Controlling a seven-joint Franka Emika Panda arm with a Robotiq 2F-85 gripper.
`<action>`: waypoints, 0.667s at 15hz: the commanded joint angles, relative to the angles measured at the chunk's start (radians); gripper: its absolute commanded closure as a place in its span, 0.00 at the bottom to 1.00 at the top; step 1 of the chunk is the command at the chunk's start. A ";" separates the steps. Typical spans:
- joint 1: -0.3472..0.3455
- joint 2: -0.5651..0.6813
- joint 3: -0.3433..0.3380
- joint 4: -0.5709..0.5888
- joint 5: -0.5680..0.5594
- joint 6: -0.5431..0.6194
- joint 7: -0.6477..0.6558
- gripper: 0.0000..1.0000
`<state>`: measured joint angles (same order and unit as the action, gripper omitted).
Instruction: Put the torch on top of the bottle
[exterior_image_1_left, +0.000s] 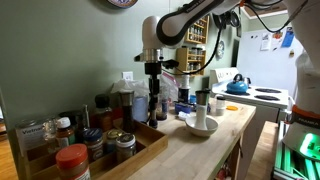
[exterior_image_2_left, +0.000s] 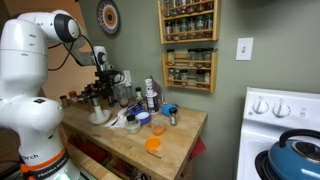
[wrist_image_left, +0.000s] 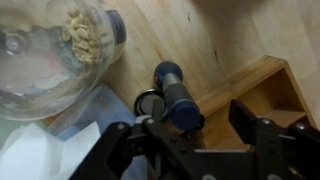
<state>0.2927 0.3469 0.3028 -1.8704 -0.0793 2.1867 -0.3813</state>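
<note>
Wrist view: hand (wrist_image_left: 187, 130) (pointing down) straddles torch (wrist_image_left: 177, 93).

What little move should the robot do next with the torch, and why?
Probably close the fingers on the torch, to grip it. In the wrist view the torch sits between the open fingers, not yet gripped.
</note>
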 joint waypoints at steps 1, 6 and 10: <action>0.004 0.040 0.001 0.047 -0.017 -0.051 -0.006 0.60; 0.010 -0.001 -0.001 0.044 -0.047 -0.066 0.011 0.91; 0.012 -0.111 0.009 0.020 -0.049 -0.099 0.019 0.91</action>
<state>0.2971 0.3336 0.3075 -1.8283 -0.1092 2.1470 -0.3809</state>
